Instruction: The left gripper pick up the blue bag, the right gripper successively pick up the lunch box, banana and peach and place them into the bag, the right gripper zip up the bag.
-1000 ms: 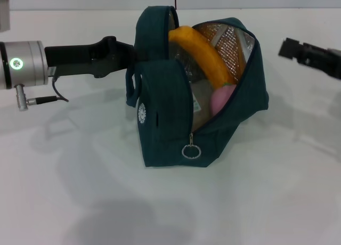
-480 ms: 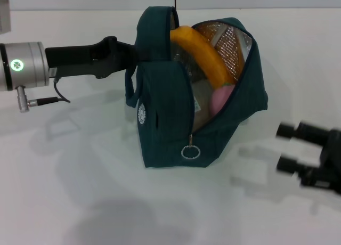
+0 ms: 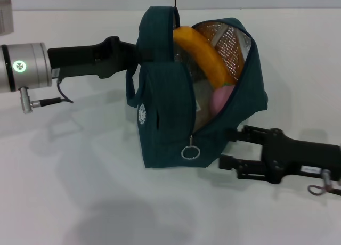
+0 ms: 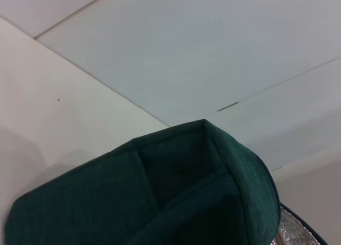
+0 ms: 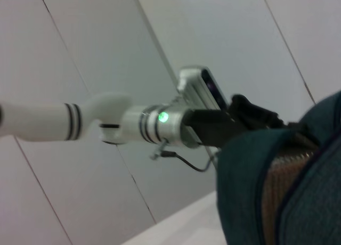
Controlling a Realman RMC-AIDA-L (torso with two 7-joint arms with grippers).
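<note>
Blue bag (image 3: pixel 176 122), soft and likely floppy, stands unzipped on the table (image 3: pixel 80 192), left pincer (image 3: pixel 130 53) clamping its handle, right pincer (image 3: pixel 230 147) spread wide near the ring-pull (image 3: pixel 190 151), the suitable hold.

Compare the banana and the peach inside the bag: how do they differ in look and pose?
The banana is long, curved and yellow-orange; the peach is small, round and pink. The banana slants across the upper opening, while the peach sits lower, under the banana's lower end. Both lie inside the open blue bag, against its silver lining.
</note>
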